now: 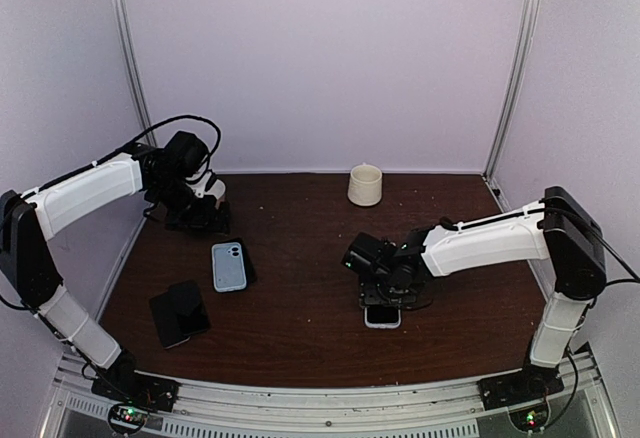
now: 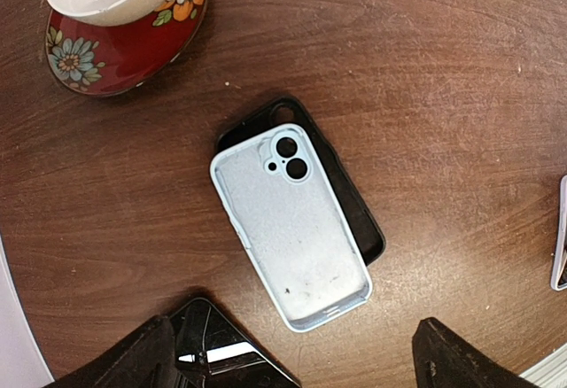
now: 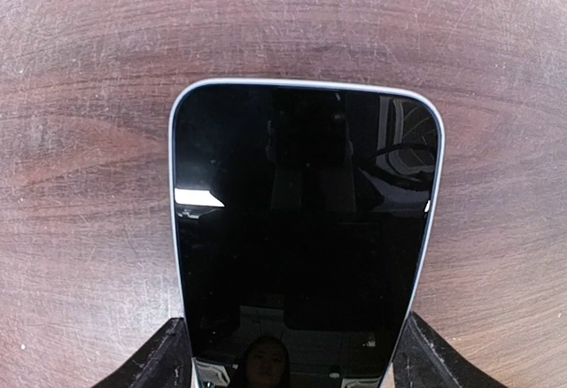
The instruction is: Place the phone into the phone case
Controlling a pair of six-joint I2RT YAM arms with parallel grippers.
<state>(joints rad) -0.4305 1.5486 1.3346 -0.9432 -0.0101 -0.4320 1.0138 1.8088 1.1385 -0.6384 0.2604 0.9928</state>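
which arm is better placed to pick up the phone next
Right. The right pincer sits low over the phone, a finger on each side of its near end, though contact is unclear. The left pincer hangs open back beyond the light blue case, well away from the phone.

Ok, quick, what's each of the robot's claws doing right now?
Left gripper: open, holding nothing.
Right gripper: closed on the phone, one finger against each long edge.
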